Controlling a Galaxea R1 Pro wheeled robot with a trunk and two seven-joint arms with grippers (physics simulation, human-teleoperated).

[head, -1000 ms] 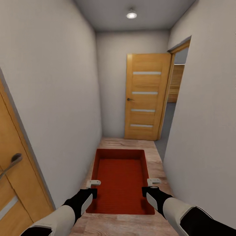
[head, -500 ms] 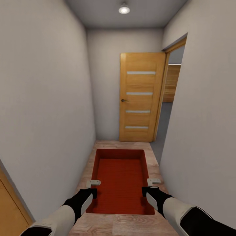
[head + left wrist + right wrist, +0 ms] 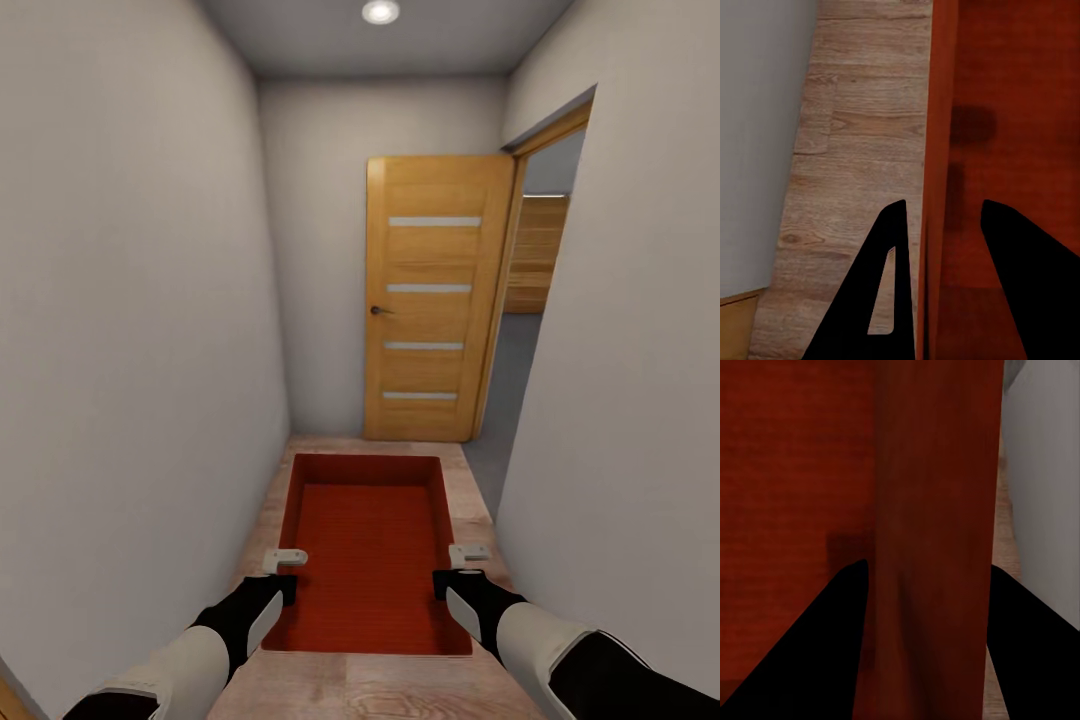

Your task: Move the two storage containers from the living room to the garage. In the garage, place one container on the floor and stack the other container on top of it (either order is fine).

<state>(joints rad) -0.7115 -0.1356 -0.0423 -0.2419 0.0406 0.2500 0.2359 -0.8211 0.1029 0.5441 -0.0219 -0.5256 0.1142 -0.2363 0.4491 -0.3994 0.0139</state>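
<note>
Head view: the corridor has slid past and the wooden door [image 3: 437, 300] looms nearer — transit continues. The storage container [image 3: 368, 545] hangs between both grippers. Left wrist: left gripper [image 3: 937, 225] pinches its wall. Right wrist: right gripper [image 3: 928, 585] likewise (garage unreached).

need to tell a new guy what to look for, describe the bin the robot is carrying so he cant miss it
In the narrow grey-walled corridor, short of the wooden door standing open at its far end, look between the two arms. The storage container is an open orange-red rectangular bin, with the left gripper and right gripper on its long walls. It is the one red thing among pale walls and wood.
</note>
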